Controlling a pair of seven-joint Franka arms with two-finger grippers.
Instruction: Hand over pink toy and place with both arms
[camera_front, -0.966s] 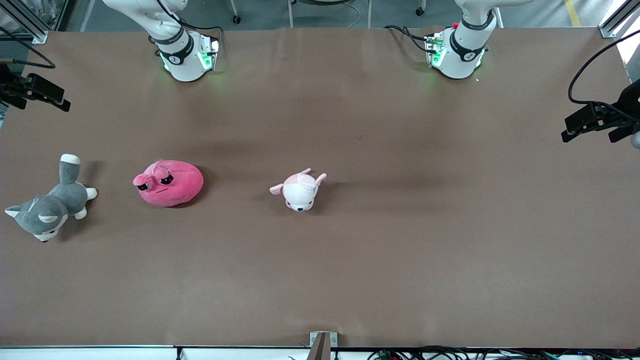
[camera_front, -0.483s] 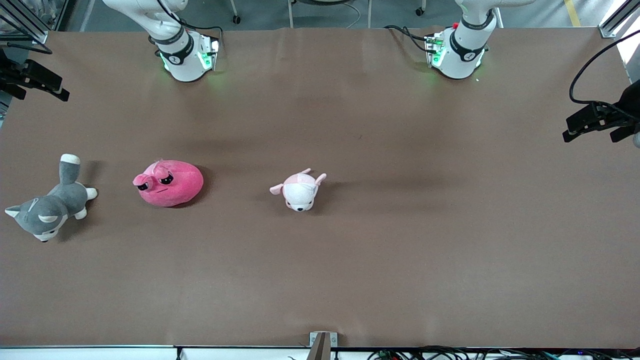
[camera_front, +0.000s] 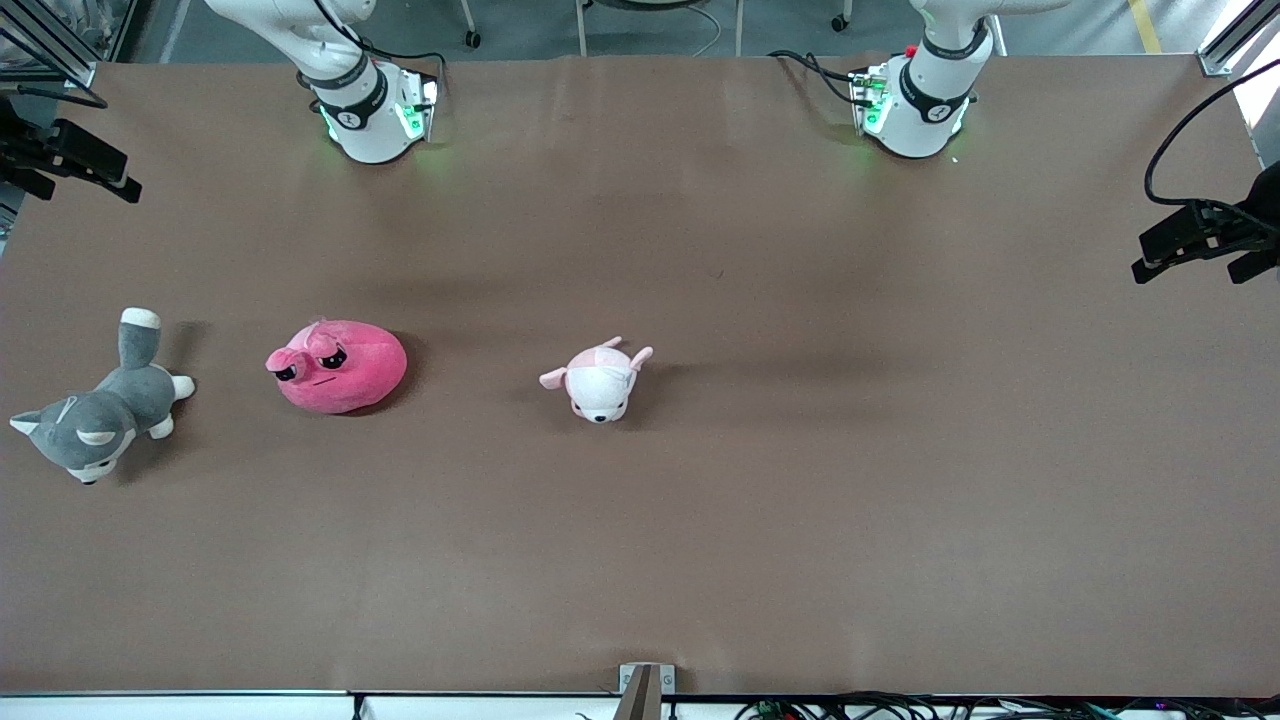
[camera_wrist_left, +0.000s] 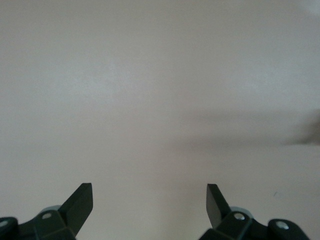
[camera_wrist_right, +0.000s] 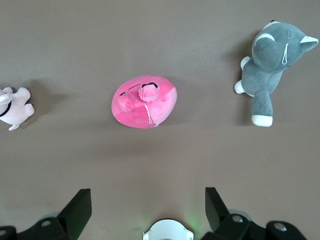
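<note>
The pink toy (camera_front: 338, 366) lies on the table (camera_front: 800, 500) between husky (camera_front: 95, 420) and puppy (camera_front: 600, 380). The right gripper (camera_wrist_right: 148, 205) hangs high above the pink toy, the left gripper (camera_wrist_left: 149, 202) far off; both gape wide, empty.

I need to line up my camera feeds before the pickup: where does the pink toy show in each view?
Front view: the pink toy lies on the table between the grey husky and the white puppy, toward the right arm's end.
Left wrist view: not in it; only bare table.
Right wrist view: the toy is mid-picture.
Shared landmark: the husky beside the toy, in front and right wrist views.
</note>
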